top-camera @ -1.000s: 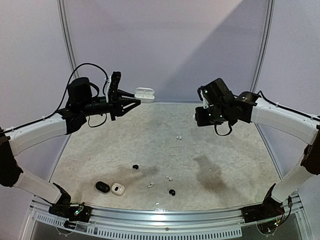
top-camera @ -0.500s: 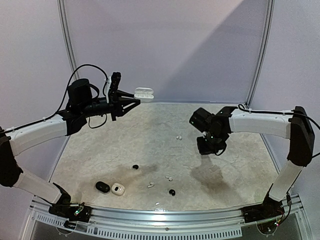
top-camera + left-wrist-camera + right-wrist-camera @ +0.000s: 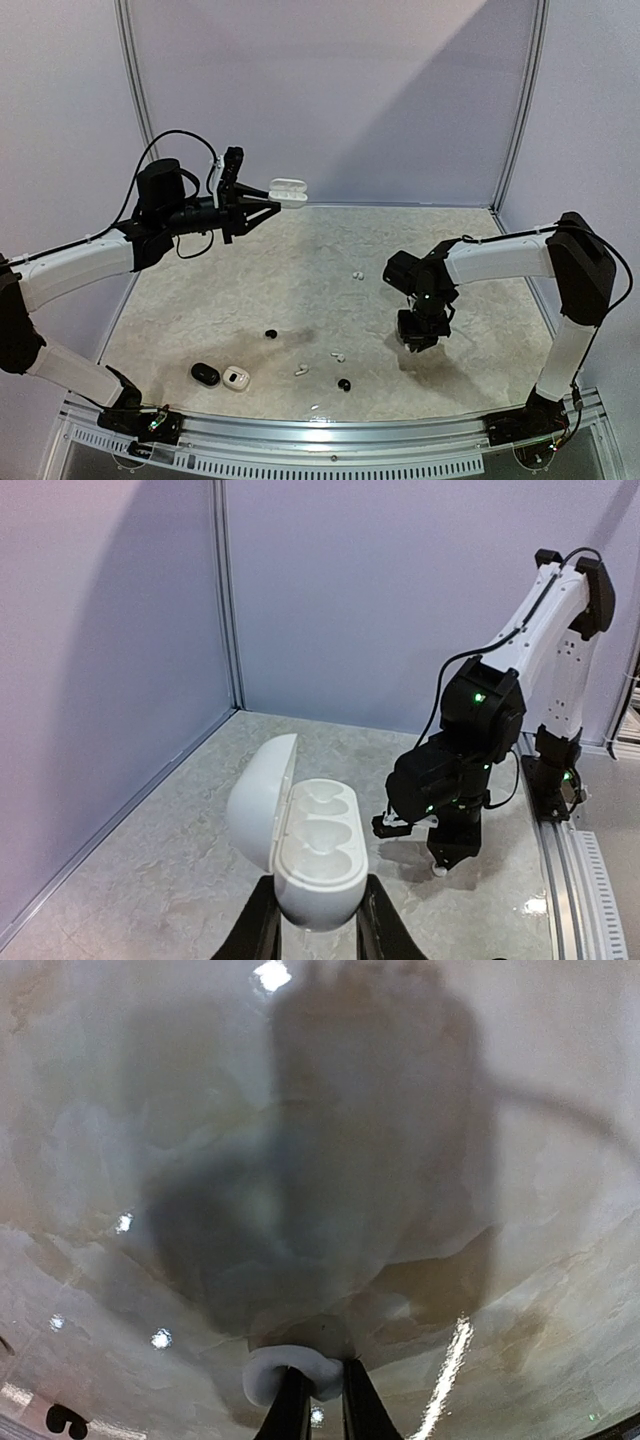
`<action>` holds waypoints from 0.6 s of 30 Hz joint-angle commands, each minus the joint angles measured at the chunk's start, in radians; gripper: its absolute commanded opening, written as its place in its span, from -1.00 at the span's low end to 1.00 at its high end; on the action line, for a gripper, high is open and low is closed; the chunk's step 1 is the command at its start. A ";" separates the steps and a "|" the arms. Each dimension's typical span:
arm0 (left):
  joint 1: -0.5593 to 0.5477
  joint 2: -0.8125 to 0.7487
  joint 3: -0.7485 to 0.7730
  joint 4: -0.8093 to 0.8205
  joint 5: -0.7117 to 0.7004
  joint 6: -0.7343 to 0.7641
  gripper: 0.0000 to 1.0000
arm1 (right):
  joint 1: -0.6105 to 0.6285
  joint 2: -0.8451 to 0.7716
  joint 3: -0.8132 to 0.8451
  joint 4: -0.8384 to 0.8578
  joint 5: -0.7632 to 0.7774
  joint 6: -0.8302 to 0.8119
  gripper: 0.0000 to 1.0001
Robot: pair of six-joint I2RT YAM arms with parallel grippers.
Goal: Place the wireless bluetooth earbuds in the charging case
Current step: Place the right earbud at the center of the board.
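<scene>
Left arm holds the open case aloft; right arm is down at the counter.
The left gripper (image 3: 315, 925) has its fingers (image 3: 256, 935) clamped on the base of the white charging case (image 3: 312, 852), lid hinged open and both wells bare, high above the counter (image 3: 200, 300). The right gripper (image 3: 322, 1405) sits at the counter surface with its fingers (image 3: 292, 1410) nearly together, pinching a small white piece (image 3: 280, 1368), probably an earbud, though the view is blurred. Three loose white earbuds (image 3: 338, 356) and two black earbuds (image 3: 270, 333) lie mid-counter. A black case (image 3: 205, 374) and a second white case (image 3: 236, 378) touch near the front edge.

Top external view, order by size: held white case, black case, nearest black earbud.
1. held white case, open and lifted, so its lead is uncertain
2. black case
3. nearest black earbud, clearly smallest
</scene>
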 commanded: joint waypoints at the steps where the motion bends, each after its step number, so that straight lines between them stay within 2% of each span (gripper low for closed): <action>1: 0.003 -0.025 -0.017 -0.017 -0.001 0.018 -1.00 | -0.002 0.034 -0.006 0.033 -0.078 0.000 -0.78; 18: 0.003 -0.020 -0.009 -0.024 -0.003 0.040 -1.00 | -0.002 0.028 0.047 -0.092 -0.181 -0.094 -0.45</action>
